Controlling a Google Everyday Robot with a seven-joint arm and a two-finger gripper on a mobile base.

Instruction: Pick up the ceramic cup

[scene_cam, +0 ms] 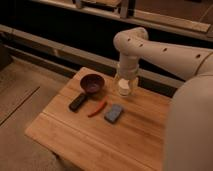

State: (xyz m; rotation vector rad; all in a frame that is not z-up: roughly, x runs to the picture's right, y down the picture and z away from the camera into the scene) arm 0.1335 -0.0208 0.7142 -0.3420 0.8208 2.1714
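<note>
The ceramic cup [123,90] is small, white and round. It stands on the wooden table [75,135] near the back edge, just right of the dark reddish-brown bowl [92,83]. My gripper [125,84] hangs straight down from the white arm and is held high above the table, nearer the camera than the cup, partly hiding its sides. The cup still appears to rest on the table.
A black oblong object [77,102], a red chili pepper [97,108] and a blue-grey block [114,113] lie in front of the bowl and cup. A dark ledge and rail run behind the table. My white arm fills the right side.
</note>
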